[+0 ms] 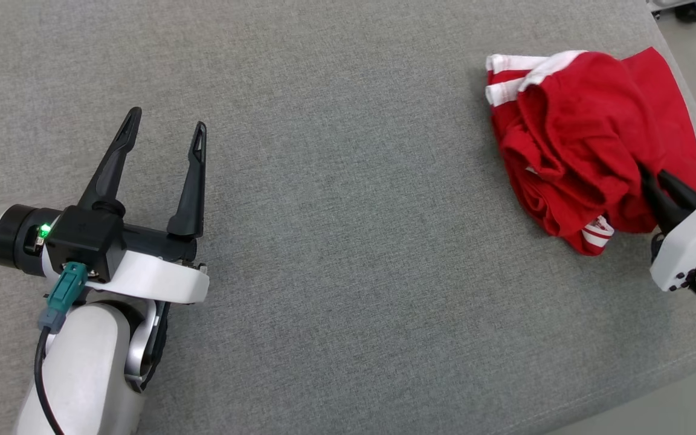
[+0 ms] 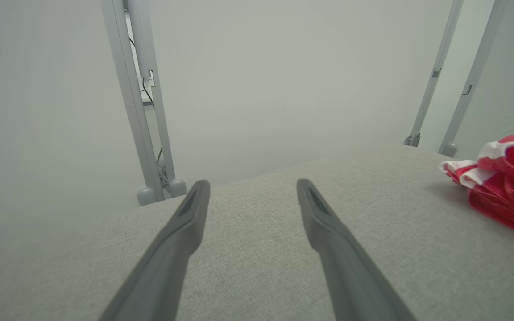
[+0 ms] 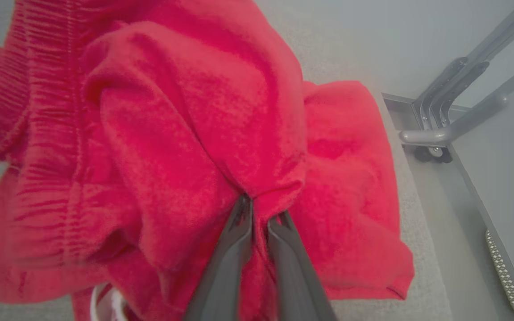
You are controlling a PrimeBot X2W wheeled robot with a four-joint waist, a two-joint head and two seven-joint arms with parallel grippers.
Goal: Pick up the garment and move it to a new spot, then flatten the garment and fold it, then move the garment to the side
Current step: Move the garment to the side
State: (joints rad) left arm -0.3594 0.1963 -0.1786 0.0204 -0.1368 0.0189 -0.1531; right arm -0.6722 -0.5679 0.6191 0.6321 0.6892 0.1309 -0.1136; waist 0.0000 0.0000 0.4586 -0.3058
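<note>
Garment [image 1: 571,139] lying crumpled near the right edge of the worktop [image 1: 348,241] | my right hand [image 1: 651,172] is pinching a fold, fingers nearly together | left hand [image 1: 168,119] is hovering wide open, empty | I'm judging release under way; next calls for drawing right hand back

Left gripper [image 2: 252,183], fingers apart, over grey cushion [image 2: 257,254]; red garment [image 2: 511,196] far right.

Robot lab or test room: flat grey fabric-covered tabletop [image 1: 348,254], grey metal frame posts [image 2: 138,111] just beyond its far edge, bare pale wall [image 2: 283,67] behind, castor-wheeled grey metal stand [image 3: 444,131] beside it.
</note>
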